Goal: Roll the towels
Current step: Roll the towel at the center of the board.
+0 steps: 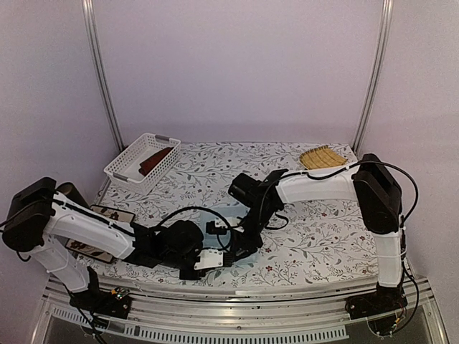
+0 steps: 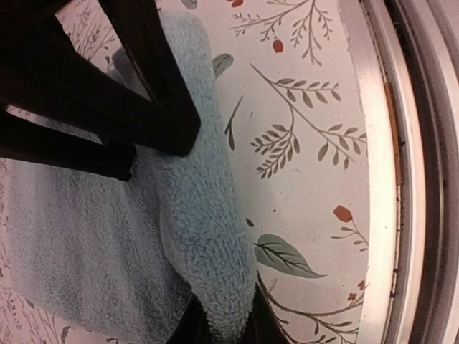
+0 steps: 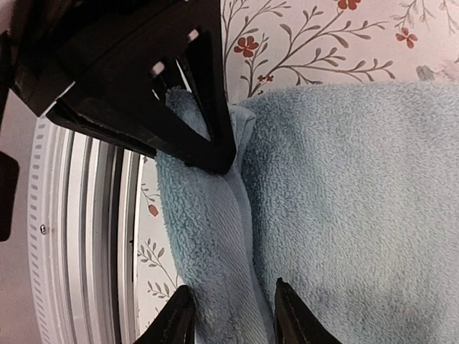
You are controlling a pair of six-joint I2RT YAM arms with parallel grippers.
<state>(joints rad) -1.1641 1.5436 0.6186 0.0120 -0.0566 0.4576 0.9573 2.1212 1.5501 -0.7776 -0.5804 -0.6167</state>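
The light blue towel (image 1: 219,213) lies near the table's front edge, mostly hidden under both arms. In the wrist views its near side is turned into a thick roll (image 2: 204,215) (image 3: 204,236). My left gripper (image 2: 224,331) (image 1: 228,256) is shut on one end of that roll. My right gripper (image 3: 233,319) (image 1: 242,242) straddles the roll farther along, with its jaws apart. The left gripper (image 3: 208,154) shows pinching the roll in the right wrist view. The dark rust-red towel (image 1: 155,159) lies in a white basket (image 1: 128,172) at the back left.
A yellow bamboo mat (image 1: 323,156) lies at the back right. The metal rail of the table's front edge (image 2: 387,179) (image 3: 86,236) runs close beside the roll. The right arm's black fingers (image 2: 154,93) cross the left wrist view above the towel.
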